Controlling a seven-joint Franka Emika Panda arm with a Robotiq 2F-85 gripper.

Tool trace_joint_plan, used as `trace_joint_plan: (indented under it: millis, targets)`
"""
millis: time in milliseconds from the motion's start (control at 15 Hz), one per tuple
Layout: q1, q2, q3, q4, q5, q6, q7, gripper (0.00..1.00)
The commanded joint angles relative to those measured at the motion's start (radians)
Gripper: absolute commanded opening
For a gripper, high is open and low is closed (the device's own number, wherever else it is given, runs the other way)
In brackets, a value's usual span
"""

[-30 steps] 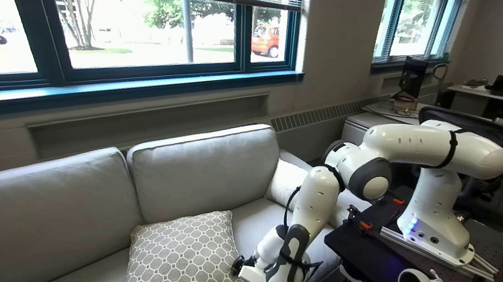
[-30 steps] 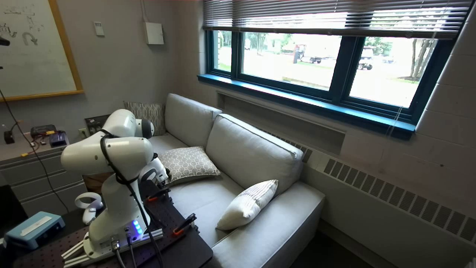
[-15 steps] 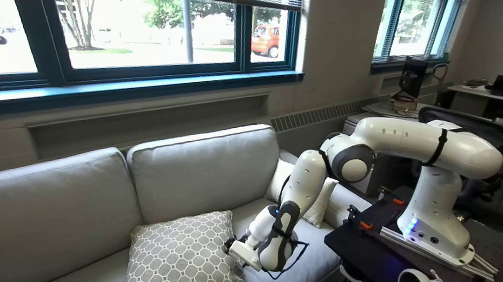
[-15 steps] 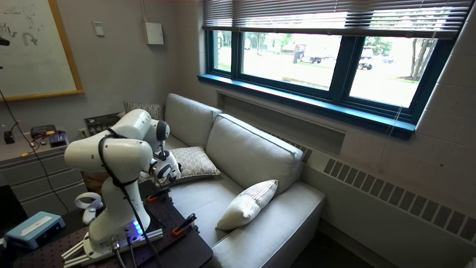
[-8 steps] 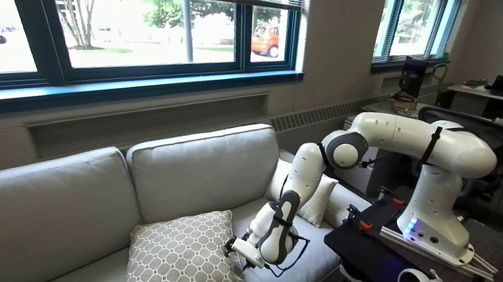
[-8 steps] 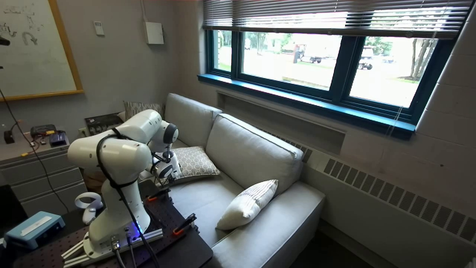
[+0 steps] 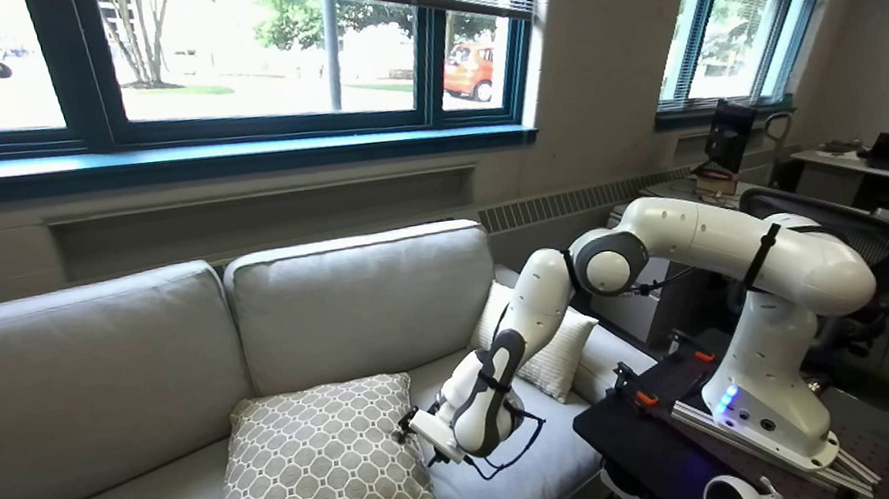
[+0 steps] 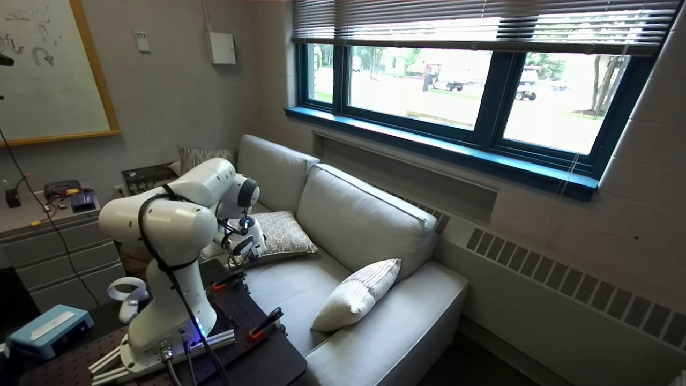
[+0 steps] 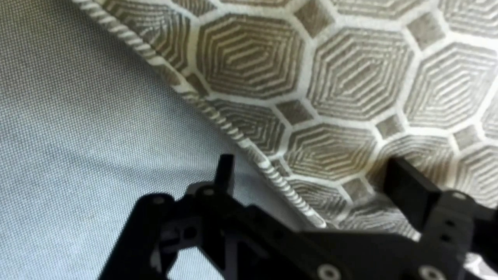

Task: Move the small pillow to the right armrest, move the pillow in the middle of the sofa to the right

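Two claw [image 9: 311, 160] fingers [image 9: 408, 190] are standing apart astride the patterned pillow's [image 7: 319, 469] three-o'clock edge in an exterior view; probably soft and light, it's inviting a deep pinch there.

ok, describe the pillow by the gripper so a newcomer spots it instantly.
Find the grey sofa below the window. Mid-seat, with the open gripper at its edge, lies a tan pillow. Its white-outlined octagon pattern sets it apart from the white pillow by the armrest.
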Motion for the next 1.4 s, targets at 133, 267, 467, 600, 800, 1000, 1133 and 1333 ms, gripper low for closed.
trace_joint_plan:
  millis: [133, 267, 467, 600, 800, 1000, 1133, 1333]
  targets:
    - [0.096, 0.0, -0.095, 0.007, 0.019, 0.0, 0.083, 1.0]
    - [0.171, 0.0, -0.149, -0.001, 0.036, 0.0, 0.124, 1.0]
    - [0.241, 0.0, -0.173, -0.011, 0.078, 0.0, 0.127, 1.0]
    - [0.293, 0.001, -0.203, 0.005, 0.078, 0.0, 0.154, 1.0]
    - [0.354, 0.0, -0.271, 0.026, 0.065, 0.001, 0.187, 1.0]
    - [0.377, -0.001, -0.328, 0.045, 0.051, 0.001, 0.203, 1.0]
    - [0.377, -0.001, -0.351, 0.053, 0.048, 0.001, 0.209, 0.88]
    - [0.332, -0.001, -0.307, 0.062, 0.122, 0.0, 0.082, 0.6]
